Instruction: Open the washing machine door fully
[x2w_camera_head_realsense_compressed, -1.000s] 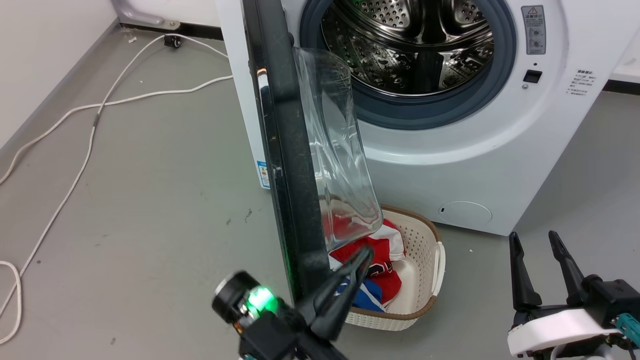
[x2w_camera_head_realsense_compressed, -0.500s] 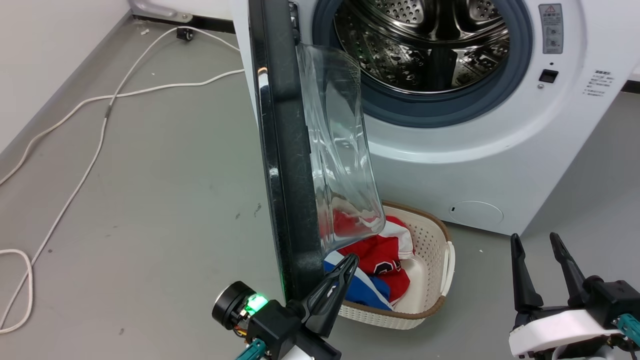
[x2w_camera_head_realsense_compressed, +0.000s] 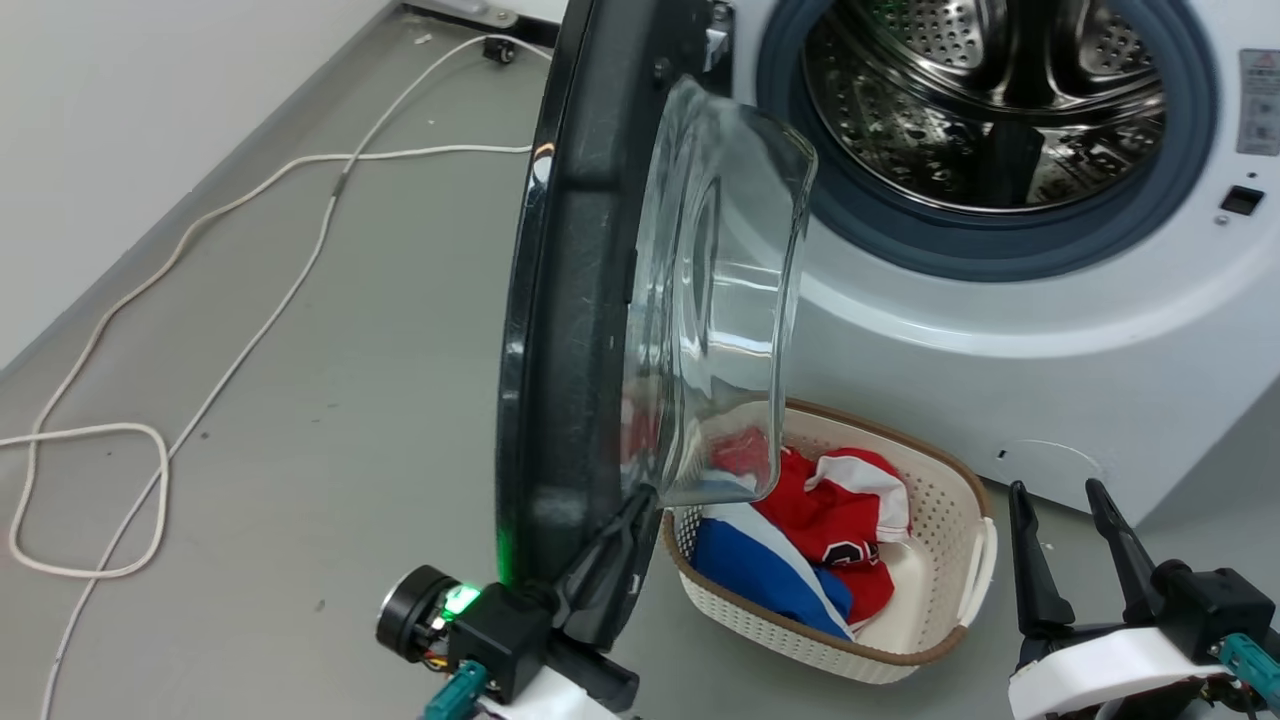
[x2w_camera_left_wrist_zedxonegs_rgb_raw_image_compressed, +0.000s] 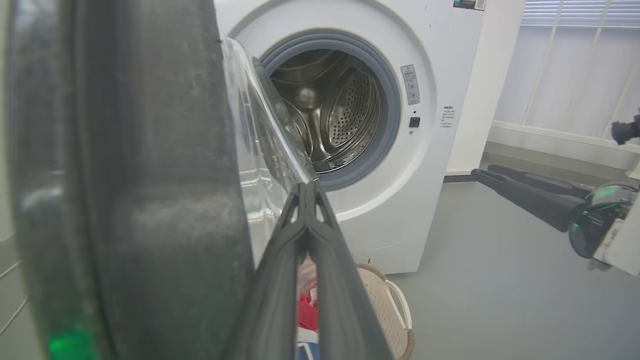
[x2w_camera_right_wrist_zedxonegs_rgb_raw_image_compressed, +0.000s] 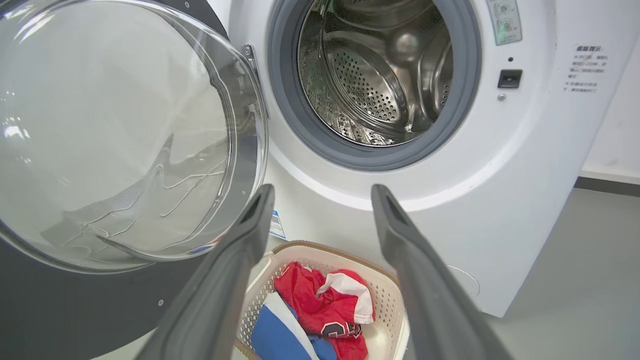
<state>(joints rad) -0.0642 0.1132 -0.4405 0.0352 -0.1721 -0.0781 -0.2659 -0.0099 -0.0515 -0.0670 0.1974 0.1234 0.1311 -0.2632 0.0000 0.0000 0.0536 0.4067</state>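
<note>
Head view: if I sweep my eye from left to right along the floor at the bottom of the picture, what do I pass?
white cable loop → left fingers, pressed together → laundry basket with red and blue clothes → right fingers, spread apart.

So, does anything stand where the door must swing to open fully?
Nothing visible does. On the far side of the washing machine door a white cable lies flat on the floor, seemingly lower than the door's edge.
</note>
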